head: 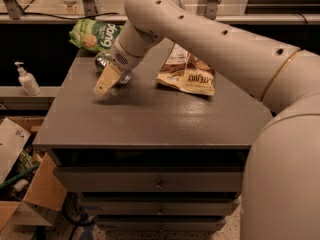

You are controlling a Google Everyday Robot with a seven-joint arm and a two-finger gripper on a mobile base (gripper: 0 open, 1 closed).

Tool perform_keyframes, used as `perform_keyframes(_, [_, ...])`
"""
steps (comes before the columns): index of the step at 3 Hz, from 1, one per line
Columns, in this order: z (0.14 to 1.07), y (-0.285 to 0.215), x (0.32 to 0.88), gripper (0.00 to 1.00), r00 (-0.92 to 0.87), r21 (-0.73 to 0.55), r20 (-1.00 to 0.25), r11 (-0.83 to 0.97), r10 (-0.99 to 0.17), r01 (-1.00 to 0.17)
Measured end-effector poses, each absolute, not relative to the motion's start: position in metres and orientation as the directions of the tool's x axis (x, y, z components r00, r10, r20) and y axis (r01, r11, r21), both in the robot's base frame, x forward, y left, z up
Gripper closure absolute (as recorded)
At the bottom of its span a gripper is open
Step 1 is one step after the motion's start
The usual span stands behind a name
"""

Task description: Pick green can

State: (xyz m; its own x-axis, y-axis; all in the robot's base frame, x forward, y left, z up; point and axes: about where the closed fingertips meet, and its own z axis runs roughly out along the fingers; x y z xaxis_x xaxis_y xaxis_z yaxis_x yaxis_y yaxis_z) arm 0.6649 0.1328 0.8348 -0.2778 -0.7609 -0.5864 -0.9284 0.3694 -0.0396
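The green can [103, 61] lies on its side at the back left of the grey cabinet top [150, 119]. It is dark with a shiny silver end, and my wrist hides most of it. My gripper [106, 80] hangs from the large white arm, just in front of the can, fingertips toward its left, low over the top. Whether it touches the can cannot be told.
A bright-green snack bag [95, 34] lies at the back left corner behind the can. A brown snack bag [187, 74] lies at the back right. A soap dispenser [26, 79] stands on a ledge to the left. Cardboard boxes [20, 184] sit on the floor at left.
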Motion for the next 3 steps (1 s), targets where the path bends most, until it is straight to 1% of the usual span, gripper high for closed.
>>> perform_keyframes(1, [0.834, 0.129, 0.672, 0.41, -0.274, -0.067, -0.585, 0.383, -0.764, -0.921])
perform_keyframes(3, [0.860, 0.109, 0.684, 0.88, -0.269, -0.128, -0.613, 0.429, -0.743, -0.894])
